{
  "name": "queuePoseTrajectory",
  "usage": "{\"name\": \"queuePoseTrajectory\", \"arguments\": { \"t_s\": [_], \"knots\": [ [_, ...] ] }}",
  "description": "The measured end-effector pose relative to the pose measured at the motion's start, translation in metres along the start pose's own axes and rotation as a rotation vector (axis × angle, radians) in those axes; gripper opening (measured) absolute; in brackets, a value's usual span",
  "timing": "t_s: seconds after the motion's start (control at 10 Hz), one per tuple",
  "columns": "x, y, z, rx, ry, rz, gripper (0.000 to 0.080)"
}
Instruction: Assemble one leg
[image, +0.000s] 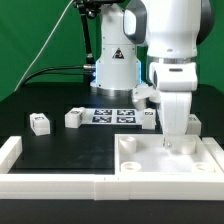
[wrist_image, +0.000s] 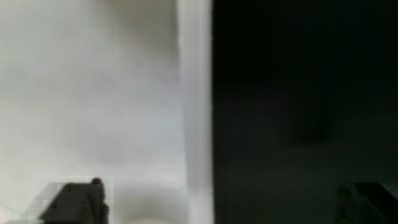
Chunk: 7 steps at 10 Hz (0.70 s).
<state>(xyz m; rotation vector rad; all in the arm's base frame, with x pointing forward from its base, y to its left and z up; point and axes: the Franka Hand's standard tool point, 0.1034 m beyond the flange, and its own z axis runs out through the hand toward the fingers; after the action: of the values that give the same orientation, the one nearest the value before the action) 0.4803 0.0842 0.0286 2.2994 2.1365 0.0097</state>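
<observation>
Four legs, small white blocks with marker tags, lie on the black table: one (image: 40, 123) at the exterior view's left, one (image: 75, 118) beside it, two (image: 149, 120) just behind the panel. The large flat white square panel (image: 140, 158) with round corner holes lies at the front right. My gripper (image: 172, 144) points straight down over the panel's back edge, close to its surface. In the wrist view the gripper (wrist_image: 224, 205) is open and empty; its dark fingertips (wrist_image: 75, 203) stand wide apart, astride the panel (wrist_image: 89, 90) edge and the black table (wrist_image: 302, 100).
The marker board (image: 112, 115) lies at the table's middle, in front of the robot base. A white U-shaped fence (image: 60, 185) runs along the front edge and both sides. One of the legs (image: 194, 122) shows behind the gripper at the right.
</observation>
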Motion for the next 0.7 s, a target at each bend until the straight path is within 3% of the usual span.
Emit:
{"name": "queuePoseTrajectory", "arguments": {
  "t_s": [0.3,0.7],
  "knots": [
    [0.002,-0.023,-0.036,-0.038,-0.005,0.029,0.0649],
    [0.001,-0.025,-0.033,-0.032,-0.005,0.042,0.0649]
  ]
}}
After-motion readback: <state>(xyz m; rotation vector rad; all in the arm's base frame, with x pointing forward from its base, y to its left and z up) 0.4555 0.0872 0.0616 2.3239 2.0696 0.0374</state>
